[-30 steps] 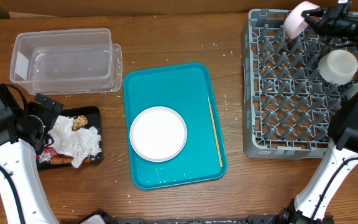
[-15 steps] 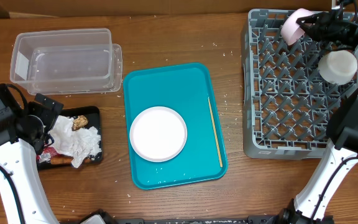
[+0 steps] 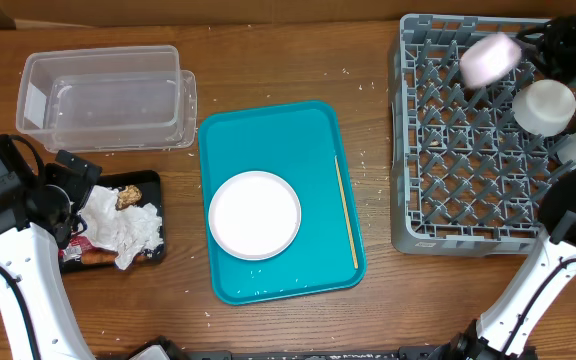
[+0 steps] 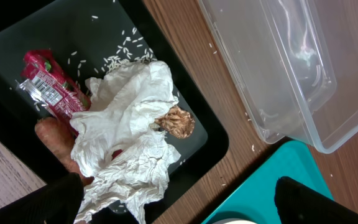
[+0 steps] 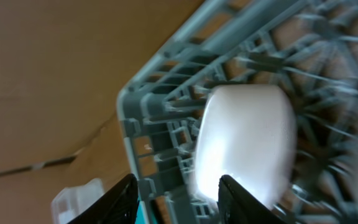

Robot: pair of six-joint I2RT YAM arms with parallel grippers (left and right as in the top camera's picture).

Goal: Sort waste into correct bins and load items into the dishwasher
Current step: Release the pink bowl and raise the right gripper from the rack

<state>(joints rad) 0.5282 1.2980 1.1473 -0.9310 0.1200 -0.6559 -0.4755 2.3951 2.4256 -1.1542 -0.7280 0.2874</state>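
A pale pink bowl (image 3: pixel 490 60) shows blurred over the far part of the grey dishwasher rack (image 3: pixel 418 150), free of my right gripper (image 3: pixel 536 38). In the right wrist view that gripper (image 5: pixel 179 202) is open, and the bowl (image 5: pixel 244 143) lies beyond its fingertips against the rack pegs (image 5: pixel 160 118). A white cup (image 3: pixel 545 105) sits in the rack. My left gripper (image 4: pixel 179 208) hangs wide open over the black bin (image 4: pixel 73 31), which holds napkins (image 4: pixel 126 137), a red wrapper (image 4: pixel 48 87), a carrot (image 4: pixel 51 140) and a brown food bit (image 4: pixel 176 121). A white plate (image 3: pixel 255 214) and a wooden stick (image 3: pixel 346 210) lie on the teal tray (image 3: pixel 268 125).
One clear plastic container stands at the back left, just beyond the black bin (image 3: pixel 148 185). Rice grains are scattered in the bin and on the wooden table (image 3: pixel 368 60). The rack's raised sides stand next to the right arm.
My right gripper has opened and pulled back to the right. The pink bowl has left its jaws and tipped down into the rack. The left arm has not moved.
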